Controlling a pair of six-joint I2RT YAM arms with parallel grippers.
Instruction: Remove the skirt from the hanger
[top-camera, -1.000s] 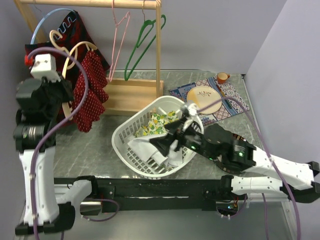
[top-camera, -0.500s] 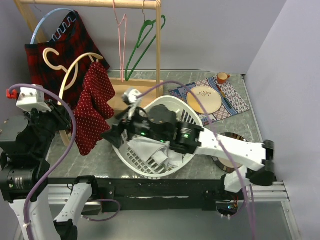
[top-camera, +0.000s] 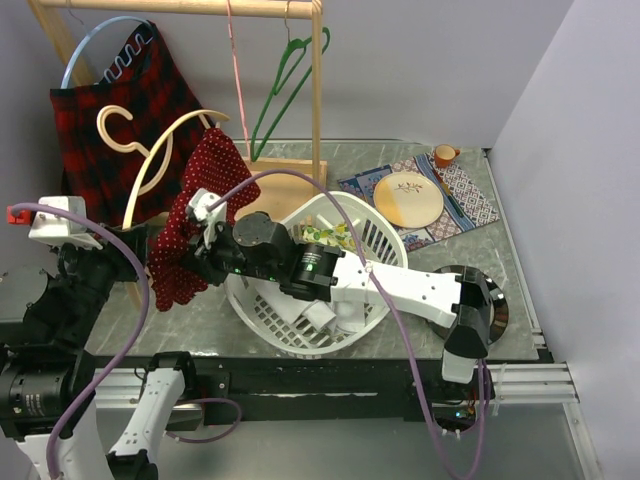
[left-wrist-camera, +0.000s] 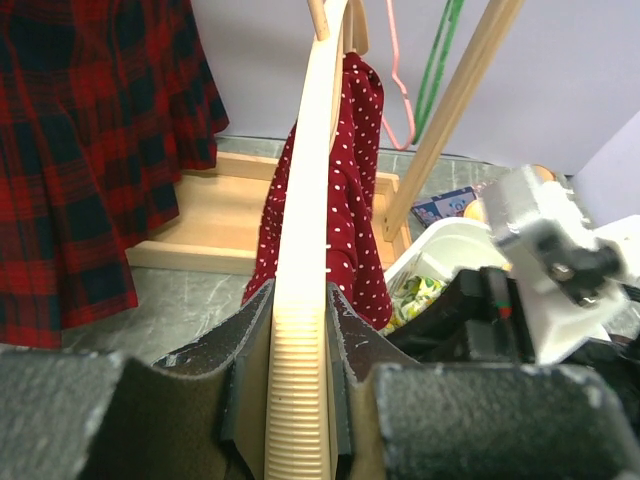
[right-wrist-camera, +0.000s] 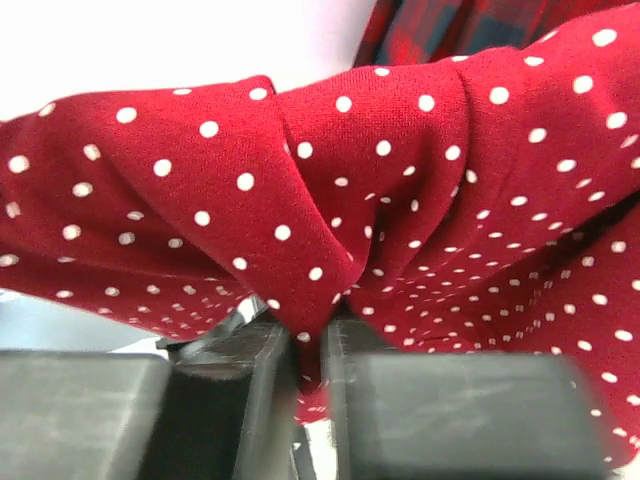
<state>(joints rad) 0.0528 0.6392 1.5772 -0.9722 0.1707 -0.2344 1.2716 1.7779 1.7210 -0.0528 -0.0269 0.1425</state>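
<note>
Our left claw (left-wrist-camera: 300, 340) clamped tight on the wooden hanger (left-wrist-camera: 310, 200), our right claw (right-wrist-camera: 312, 360) pinching a fold of the red dotted skirt (right-wrist-camera: 400, 200), which we see draped over that hanger, beside the white basket (top-camera: 378, 232)

Nothing legible in any of the three views. No letters, numbers, labels, brands or signs sharp enough to read; only a white-dot print on the skirt (right-wrist-camera: 400, 200), no lettering.
</note>
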